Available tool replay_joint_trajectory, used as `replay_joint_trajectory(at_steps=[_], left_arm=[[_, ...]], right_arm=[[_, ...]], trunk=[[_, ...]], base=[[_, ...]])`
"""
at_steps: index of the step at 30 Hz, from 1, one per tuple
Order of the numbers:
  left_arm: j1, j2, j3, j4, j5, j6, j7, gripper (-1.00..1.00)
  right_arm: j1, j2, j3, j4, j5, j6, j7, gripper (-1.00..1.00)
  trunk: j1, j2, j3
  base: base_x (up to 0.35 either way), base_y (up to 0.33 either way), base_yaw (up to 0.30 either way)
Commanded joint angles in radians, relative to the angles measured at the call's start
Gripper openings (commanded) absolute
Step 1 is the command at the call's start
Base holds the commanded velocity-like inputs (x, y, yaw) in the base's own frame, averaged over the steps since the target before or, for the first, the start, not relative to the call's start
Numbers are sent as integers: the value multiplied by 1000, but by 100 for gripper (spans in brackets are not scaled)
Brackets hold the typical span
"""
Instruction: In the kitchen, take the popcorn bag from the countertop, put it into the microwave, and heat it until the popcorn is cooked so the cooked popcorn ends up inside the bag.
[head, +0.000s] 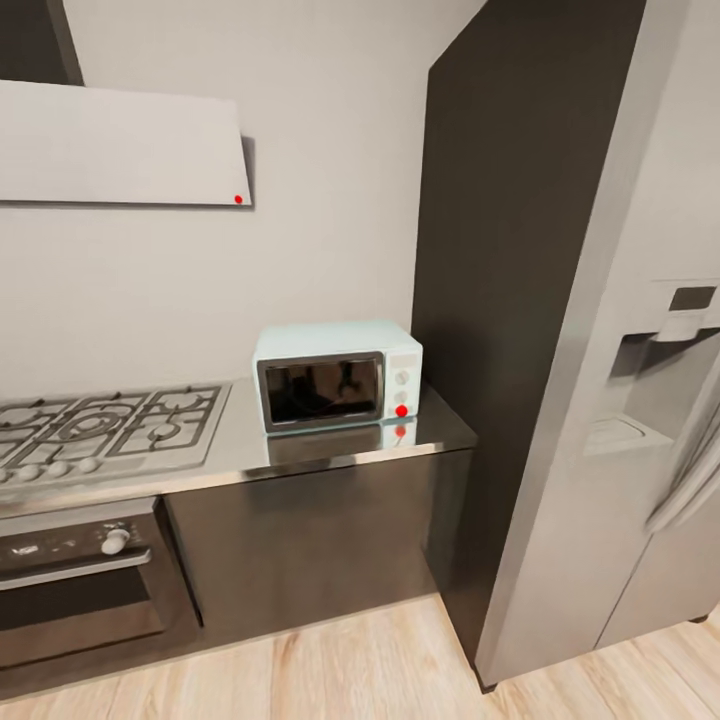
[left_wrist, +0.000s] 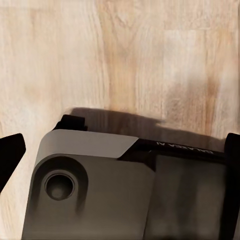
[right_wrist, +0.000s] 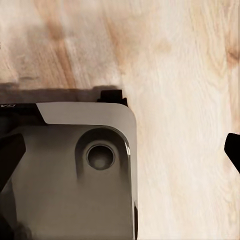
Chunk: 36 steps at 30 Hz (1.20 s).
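Left fingers (left_wrist: 11, 152): dark tips at both edges of the left wrist view, spread wide, pinching nothing, hanging above the robot's grey base and pale wooden plank floor (left_wrist: 125, 55).
Right fingers (right_wrist: 11, 155): dark tips at both edges of the right wrist view, spread wide, empty, above the grey rounded base (right_wrist: 75, 175) and floor.
Grey base shell (left_wrist: 100, 190): rounded corner with a round recessed socket, casting a shadow on the planks.
Small pale blue-white microwave with dark glass door (head: 336, 376): standing upright on the worktop, long axis along the wall, door facing the room and closed; two knobs and a red round light at its right end; interior too dark to tell contents.
Dark grey glossy worktop (head: 440, 425): reflects the microwave's front.
Steel gas hob with grates (head: 110, 425): left of the microwave, apart from it.
Black built-in oven (head: 80, 590): below the hob, door shut.
Tall dark cabinet panel (head: 520, 250): just right of the microwave.
Silver refrigerator with dispenser (head: 650, 400): further right.
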Motion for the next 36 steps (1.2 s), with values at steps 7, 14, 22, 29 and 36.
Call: replay_joint_trajectory(at_steps=[7, 14, 22, 29, 36], left_arm=[[-1, 4, -9, 1, 9, -3, 1, 100], [-1, 4, -9, 1, 9, -3, 1, 100], [-1, 4, -9, 1, 9, -3, 1, 100], [-1, 4, -9, 1, 9, -3, 1, 100], [-1, 5, -9, 1, 9, -3, 1, 100]], right_arm=[[-1, 0, 8, 2, -11, 1, 4, 100], [-1, 0, 8, 2, -11, 1, 4, 100], [-1, 1, 9, 2, -8, 1, 5, 100], [-1, 1, 11, 2, -7, 1, 6, 100], [-1, -2, 13, 0, -7, 6, 6, 100]], trunk=[[0, -1, -1], [0, -1, -1], [0, -1, -1], [0, -1, -1], [0, -1, -1]], base=[[230, -2, 0], [240, 0, 0], [215, -44, 0], [147, -84, 0], [13, -7, 0]])
